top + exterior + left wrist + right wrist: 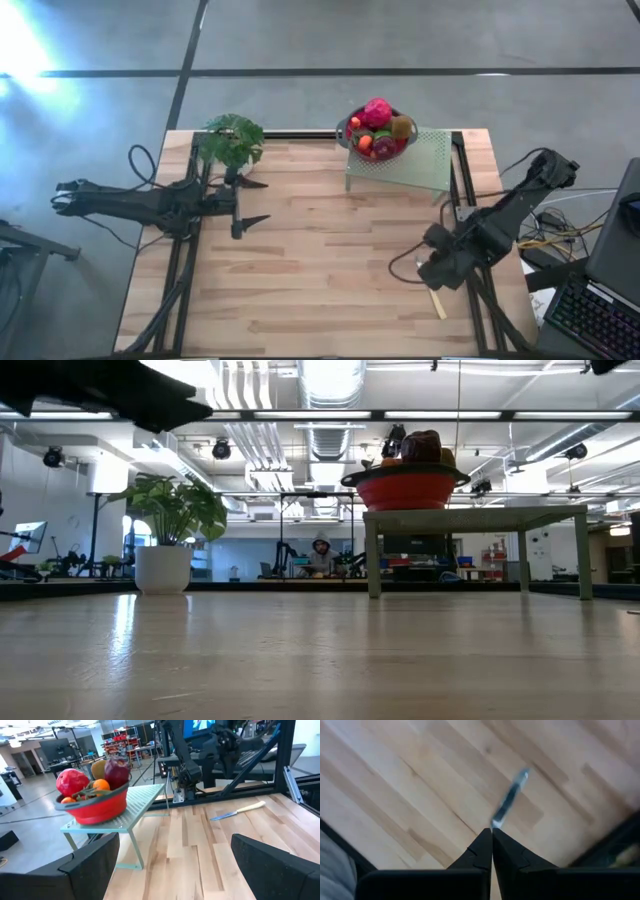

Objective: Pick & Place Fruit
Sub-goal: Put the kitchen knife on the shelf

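Note:
Several toy fruits, among them a big magenta-red one, an orange one and a dark red one, lie heaped in a red bowl. The bowl stands on a pale green perforated stand at the table's far side. My left gripper is open and level at the left, pointing toward the stand, with nothing between its fingers. My right gripper is shut and points down at the right, over the blade of a pale-handled knife.
A potted green plant stands at the far left, close behind my left gripper. The knife lies flat on the wood near the right front. Bare wooden tabletop stretches between the arms. A person sits far off in the room.

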You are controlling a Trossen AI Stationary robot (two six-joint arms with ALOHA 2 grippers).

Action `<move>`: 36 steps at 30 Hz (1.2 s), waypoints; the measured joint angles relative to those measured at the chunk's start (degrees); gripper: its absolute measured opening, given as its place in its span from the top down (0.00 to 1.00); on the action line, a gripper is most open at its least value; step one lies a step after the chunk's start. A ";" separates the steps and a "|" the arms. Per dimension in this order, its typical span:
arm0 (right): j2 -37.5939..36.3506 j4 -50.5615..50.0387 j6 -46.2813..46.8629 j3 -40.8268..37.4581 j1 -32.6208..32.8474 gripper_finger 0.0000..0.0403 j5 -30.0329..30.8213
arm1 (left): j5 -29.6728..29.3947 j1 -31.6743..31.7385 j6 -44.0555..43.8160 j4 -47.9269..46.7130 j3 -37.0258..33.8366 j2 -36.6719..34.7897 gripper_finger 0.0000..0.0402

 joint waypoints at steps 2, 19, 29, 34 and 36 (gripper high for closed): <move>0.87 0.25 2.96 -1.00 1.30 0.98 -1.66 | 0.01 0.00 -0.14 0.08 -1.66 -1.88 0.03; 11.12 4.08 17.39 0.18 10.64 0.98 -5.14 | 0.67 -0.02 -3.04 -0.68 -11.92 -14.66 0.03; 19.13 4.95 23.65 3.60 14.15 0.97 -9.98 | 3.27 -0.04 -4.98 -3.18 -15.97 -19.98 0.03; 22.57 7.38 23.72 4.88 14.23 0.89 -10.84 | 4.32 -0.04 -6.34 -3.48 -18.46 -21.38 0.03; 23.95 7.51 23.71 5.39 14.23 0.85 -10.86 | 4.36 -0.04 -7.42 -3.34 -19.33 -21.50 0.03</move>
